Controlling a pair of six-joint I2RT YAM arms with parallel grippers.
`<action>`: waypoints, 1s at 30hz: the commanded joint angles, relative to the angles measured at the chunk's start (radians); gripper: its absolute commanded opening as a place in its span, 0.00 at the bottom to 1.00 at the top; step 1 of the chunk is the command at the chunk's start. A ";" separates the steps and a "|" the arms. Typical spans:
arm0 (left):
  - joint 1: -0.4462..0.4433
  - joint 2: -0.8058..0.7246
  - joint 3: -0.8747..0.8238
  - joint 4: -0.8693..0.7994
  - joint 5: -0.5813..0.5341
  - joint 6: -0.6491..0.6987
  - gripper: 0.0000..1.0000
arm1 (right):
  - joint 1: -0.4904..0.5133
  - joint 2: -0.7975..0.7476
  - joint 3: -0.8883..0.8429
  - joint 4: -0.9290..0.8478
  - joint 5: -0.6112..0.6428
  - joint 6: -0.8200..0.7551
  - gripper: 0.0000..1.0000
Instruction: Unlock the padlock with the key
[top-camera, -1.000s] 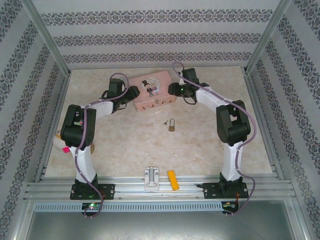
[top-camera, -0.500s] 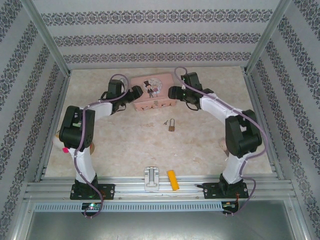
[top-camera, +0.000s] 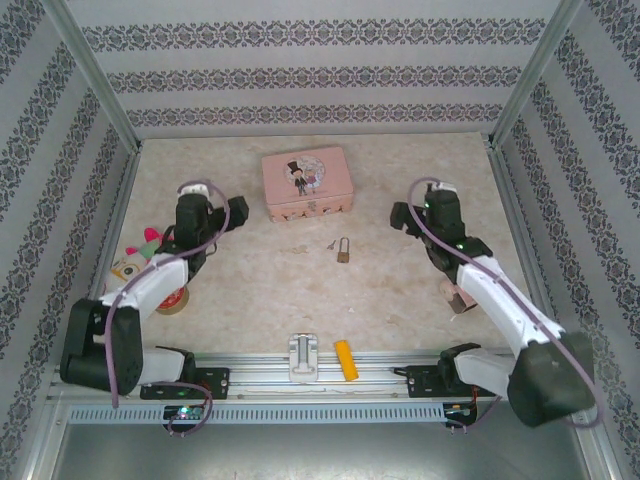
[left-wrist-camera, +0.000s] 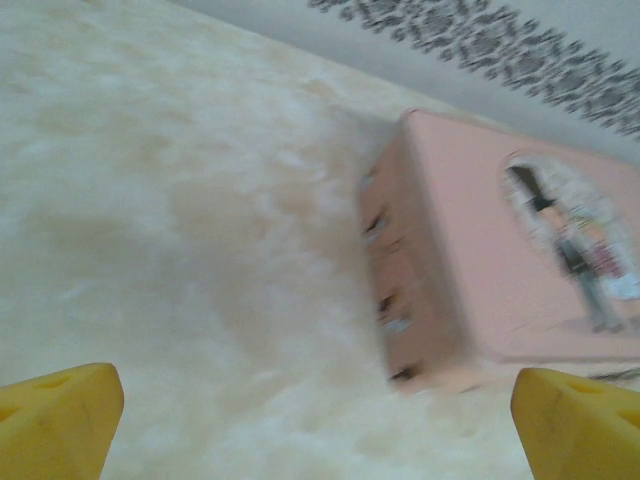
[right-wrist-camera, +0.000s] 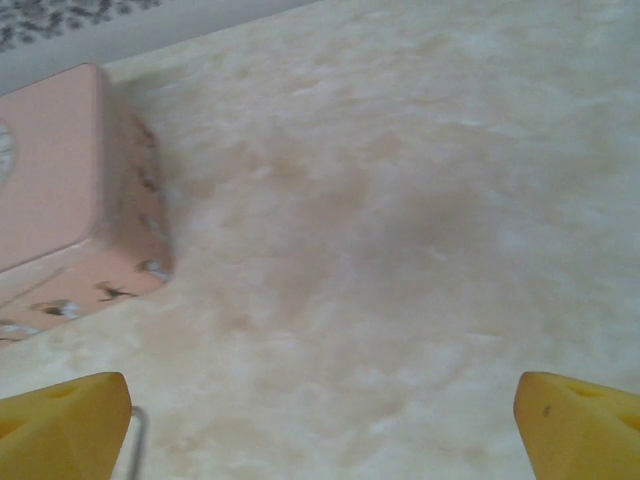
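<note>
Both wrist views are smeared with blur, and each cuts its own yellow fingertips off at the bottom corners, so little more than their tips can be read. The left claw (top-camera: 238, 209) stands wide: its fingertips (left-wrist-camera: 60, 420) sit in opposite corners of its wrist view with bare table (left-wrist-camera: 200, 250) between them, gripping nothing. Ahead of it and to its right lies the pink tin (left-wrist-camera: 500, 270), its lid picture a blur and its far side cut off by the frame edge. The right claw (top-camera: 399, 218) is spread just as wide and is likewise empty, and in its wrist view a corner of the tin shows ahead on its left. Just beside its left fingertip (right-wrist-camera: 65, 425) a thin grey curved line (right-wrist-camera: 138, 440) runs off the bottom edge, with too little showing to say what it is. From above, the padlock (top-camera: 343, 252) lies flat on the table between the two claws, nearer the right one and apart from both, with its shackle toward the tin. The key (top-camera: 328, 244) is a dark sliver just beside the padlock, on the side toward the left claw. Whether the two touch is too small to tell. Behind the left claw, its arm partly covers a small colourful toy (top-camera: 128, 266).
</note>
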 joint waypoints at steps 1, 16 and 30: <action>0.013 -0.080 -0.115 0.128 -0.145 0.159 0.99 | -0.041 -0.104 -0.082 0.019 0.077 -0.045 0.98; 0.047 0.014 -0.376 0.649 -0.246 0.489 0.99 | -0.099 -0.306 -0.453 0.430 0.204 -0.277 0.98; 0.058 0.277 -0.342 0.858 -0.069 0.466 0.99 | -0.113 -0.049 -0.495 0.763 0.147 -0.374 0.98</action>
